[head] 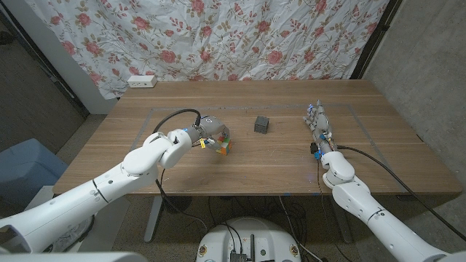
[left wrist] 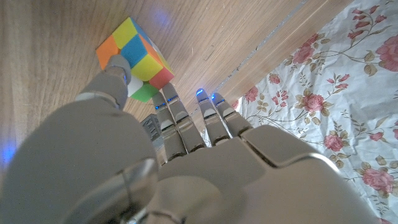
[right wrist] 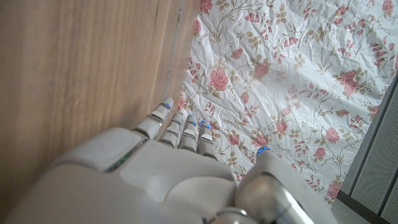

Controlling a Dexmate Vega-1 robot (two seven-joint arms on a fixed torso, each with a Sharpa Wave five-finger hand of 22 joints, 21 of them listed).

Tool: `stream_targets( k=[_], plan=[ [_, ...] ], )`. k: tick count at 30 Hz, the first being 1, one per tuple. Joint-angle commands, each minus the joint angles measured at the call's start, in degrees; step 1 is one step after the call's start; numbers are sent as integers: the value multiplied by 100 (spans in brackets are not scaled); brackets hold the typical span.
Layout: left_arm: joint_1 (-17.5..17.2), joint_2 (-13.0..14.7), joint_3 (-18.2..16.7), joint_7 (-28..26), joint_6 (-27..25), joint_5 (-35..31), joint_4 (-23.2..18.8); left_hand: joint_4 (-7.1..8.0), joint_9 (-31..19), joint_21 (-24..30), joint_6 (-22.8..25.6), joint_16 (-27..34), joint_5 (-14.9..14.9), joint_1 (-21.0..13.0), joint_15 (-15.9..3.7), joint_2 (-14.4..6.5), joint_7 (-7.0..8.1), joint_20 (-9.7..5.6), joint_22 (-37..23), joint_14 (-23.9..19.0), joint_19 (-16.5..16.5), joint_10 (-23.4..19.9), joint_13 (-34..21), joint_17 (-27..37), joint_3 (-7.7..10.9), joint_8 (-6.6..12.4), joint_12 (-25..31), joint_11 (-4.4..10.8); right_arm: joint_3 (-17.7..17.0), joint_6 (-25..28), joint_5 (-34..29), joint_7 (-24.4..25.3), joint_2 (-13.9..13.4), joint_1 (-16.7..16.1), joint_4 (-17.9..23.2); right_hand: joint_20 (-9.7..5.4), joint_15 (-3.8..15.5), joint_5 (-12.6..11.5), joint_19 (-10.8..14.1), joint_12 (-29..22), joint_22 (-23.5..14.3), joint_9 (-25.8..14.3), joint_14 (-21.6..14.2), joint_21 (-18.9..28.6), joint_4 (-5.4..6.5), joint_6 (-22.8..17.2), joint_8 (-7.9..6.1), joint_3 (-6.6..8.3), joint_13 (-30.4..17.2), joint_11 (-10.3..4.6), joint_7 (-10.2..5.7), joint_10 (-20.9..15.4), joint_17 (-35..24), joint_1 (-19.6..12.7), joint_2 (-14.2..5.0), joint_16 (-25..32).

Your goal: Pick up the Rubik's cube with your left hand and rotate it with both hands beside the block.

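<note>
A: What is the table like?

B: It is a wooden table (head: 277,156), brown, with lines of grain in it. A thin line drawn on the top makes a big box shape. Behind the table hangs a white cloth with pink roses (head: 218,36). On the far edge at the left sits a white power strip (head: 142,81). The wall (head: 429,65) at the right is grey. A pale blue thing (head: 18,171) stands on the floor at the left.

A: Any words to read?

B: No, I cannot read any writing or labels.

A: Where is the Rubik's cube?

B: The Rubik's cube (head: 223,145) is left of the middle of the table, at the left hand (head: 207,135). In the left wrist view the thumb is touching the cube (left wrist: 135,59), and the other fingers (left wrist: 186,118) reach out straight beside it. I cannot tell if the cube is lifted or on the table.

A: And the block?

B: The small dark block (head: 261,124) sits near the middle, a little right of the cube, not touching it.

A: What about the other hand?

B: The right hand (head: 319,129) is on the right side of the table, fingers straight and holding nothing.
</note>
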State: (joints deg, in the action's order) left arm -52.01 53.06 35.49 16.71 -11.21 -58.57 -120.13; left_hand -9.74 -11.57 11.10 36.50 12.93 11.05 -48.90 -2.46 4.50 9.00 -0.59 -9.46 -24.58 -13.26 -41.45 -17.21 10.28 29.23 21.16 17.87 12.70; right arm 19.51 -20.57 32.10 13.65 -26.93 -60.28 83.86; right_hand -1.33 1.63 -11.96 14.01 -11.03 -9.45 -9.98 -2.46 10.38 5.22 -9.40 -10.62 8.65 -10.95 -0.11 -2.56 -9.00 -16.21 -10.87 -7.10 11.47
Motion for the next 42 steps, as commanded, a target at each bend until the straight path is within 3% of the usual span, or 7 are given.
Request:
stream_targets(
  k=[1,42],
  plan=[
    [-75,24,-31,-51,-81,-70,-61,-7,-27,8,173,37,0,-45,-854,-77,-39,-1,-29,-92,-68,-93,-51,31,-57,95,45,8,-13,5,20,-25,-27,-34,35,21,-15,-32,5,-16,-12,-18,0,33,6,-66,-24,53,4,23,-2,-48,-11,29,-31,34],
    [-212,62,-407,-259,-326,133,-292,17,-36,16,638,108,-6,-72,-875,-239,-143,-50,-35,-332,-215,-493,-191,66,-259,266,131,13,-18,21,-44,-4,-85,-74,188,56,-51,-28,5,-16,-13,-18,-3,33,1,-93,-22,99,5,42,-4,-49,23,113,-17,55]
  ],
)
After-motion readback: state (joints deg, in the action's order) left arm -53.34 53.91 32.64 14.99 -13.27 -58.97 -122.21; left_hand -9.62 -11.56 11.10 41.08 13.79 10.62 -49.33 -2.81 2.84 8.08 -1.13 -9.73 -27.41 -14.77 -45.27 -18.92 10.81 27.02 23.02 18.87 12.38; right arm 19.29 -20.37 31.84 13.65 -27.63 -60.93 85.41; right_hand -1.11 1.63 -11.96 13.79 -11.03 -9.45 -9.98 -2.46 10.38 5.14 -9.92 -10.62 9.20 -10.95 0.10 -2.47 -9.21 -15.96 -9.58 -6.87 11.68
